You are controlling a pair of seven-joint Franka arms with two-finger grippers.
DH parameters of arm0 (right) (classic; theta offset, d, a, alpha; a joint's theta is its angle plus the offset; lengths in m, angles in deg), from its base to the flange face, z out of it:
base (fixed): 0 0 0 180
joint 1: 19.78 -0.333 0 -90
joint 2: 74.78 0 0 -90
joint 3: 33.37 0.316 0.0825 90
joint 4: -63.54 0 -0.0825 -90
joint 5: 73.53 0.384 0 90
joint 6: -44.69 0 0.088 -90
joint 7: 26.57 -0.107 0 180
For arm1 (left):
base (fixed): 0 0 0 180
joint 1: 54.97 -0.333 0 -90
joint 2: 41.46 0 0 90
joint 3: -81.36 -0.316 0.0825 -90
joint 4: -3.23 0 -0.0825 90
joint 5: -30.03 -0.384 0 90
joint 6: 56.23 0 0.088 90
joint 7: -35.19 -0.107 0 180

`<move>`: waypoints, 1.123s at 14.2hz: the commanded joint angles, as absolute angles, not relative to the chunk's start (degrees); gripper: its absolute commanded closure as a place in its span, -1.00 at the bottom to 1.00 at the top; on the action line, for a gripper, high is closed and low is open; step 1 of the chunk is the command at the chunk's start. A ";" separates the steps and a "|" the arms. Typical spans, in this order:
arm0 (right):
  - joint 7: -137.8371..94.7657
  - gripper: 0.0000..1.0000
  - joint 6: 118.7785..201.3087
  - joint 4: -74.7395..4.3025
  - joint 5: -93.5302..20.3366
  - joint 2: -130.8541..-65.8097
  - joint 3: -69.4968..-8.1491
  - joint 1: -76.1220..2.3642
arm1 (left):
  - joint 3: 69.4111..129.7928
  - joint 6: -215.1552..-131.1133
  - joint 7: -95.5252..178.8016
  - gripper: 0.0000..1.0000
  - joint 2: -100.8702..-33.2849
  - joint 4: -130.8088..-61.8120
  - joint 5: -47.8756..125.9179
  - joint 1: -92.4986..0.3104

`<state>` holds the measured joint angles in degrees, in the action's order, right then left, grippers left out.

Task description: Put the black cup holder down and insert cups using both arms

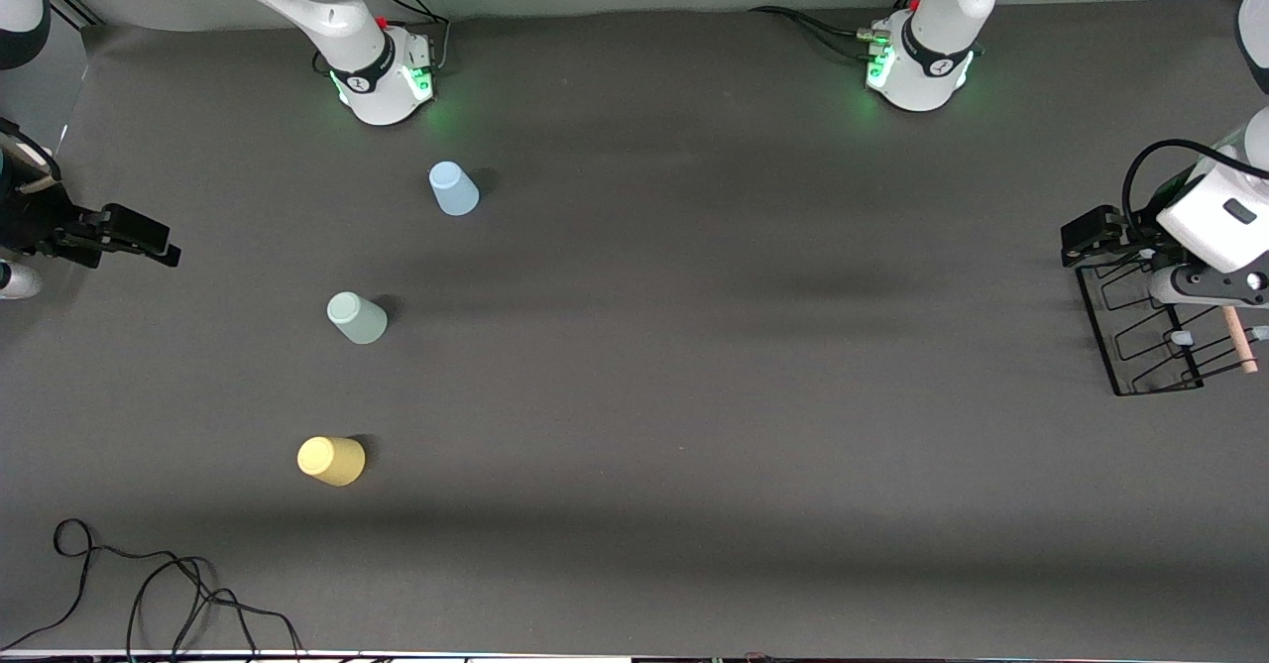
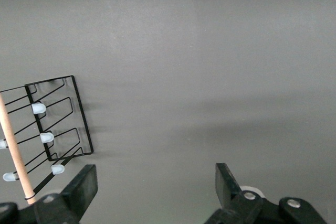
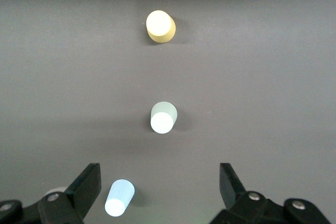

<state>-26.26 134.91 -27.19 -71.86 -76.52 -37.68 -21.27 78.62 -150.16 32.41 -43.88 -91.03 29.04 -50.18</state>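
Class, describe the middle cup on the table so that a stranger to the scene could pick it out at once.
Start at the right arm's base; three upside-down cups run from it in a line toward the front camera. The sage green cup is the middle one, between the pale blue cup, nearest the base, and the yellow cup. Its dull grey-green colour sets it apart.

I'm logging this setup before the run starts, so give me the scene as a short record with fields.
rack: black cup holder on the table at the left arm's end
cups: blue cup, green cup, yellow cup, upside down in a row, toward the right arm's end
left gripper: open, empty, beside the holder
right gripper: open, empty
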 commanded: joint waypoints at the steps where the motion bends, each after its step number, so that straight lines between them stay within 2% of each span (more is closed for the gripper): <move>1: -26.39 -1.00 134.60 -27.60 -72.21 -75.22 -38.38 -21.89 | 78.64 -150.19 31.94 -0.99 -42.95 -91.00 29.77 -50.31; 16: -25.69 -1.00 134.51 -27.51 -72.30 -75.31 -38.38 -21.89 | 78.73 -148.61 32.02 -0.99 -42.78 -90.64 29.77 -50.22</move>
